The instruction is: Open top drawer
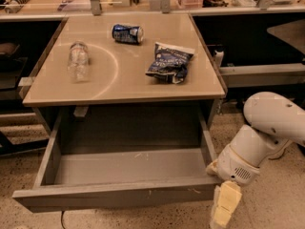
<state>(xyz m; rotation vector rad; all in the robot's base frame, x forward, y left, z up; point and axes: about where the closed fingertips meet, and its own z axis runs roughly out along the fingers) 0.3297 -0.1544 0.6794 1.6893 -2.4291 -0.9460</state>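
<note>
The top drawer (119, 194) is a wide grey drawer under the tan table top. It stands pulled far out toward me, and its grey box interior (128, 168) shows nothing in it. Its flat front panel has small white scuff marks. My gripper (225, 208), cream-coloured on a white arm (267, 128), hangs at the drawer's front right corner, just beside the panel's right end. I cannot tell if it touches the panel. No lower drawers are in view.
On the table top (143, 87) lie a clear plastic bottle (78, 61), a blue can (127, 33) and a dark chip bag (169, 63). A cluttered counter (157, 4) runs behind. Dark shelving stands left and right. The floor is speckled.
</note>
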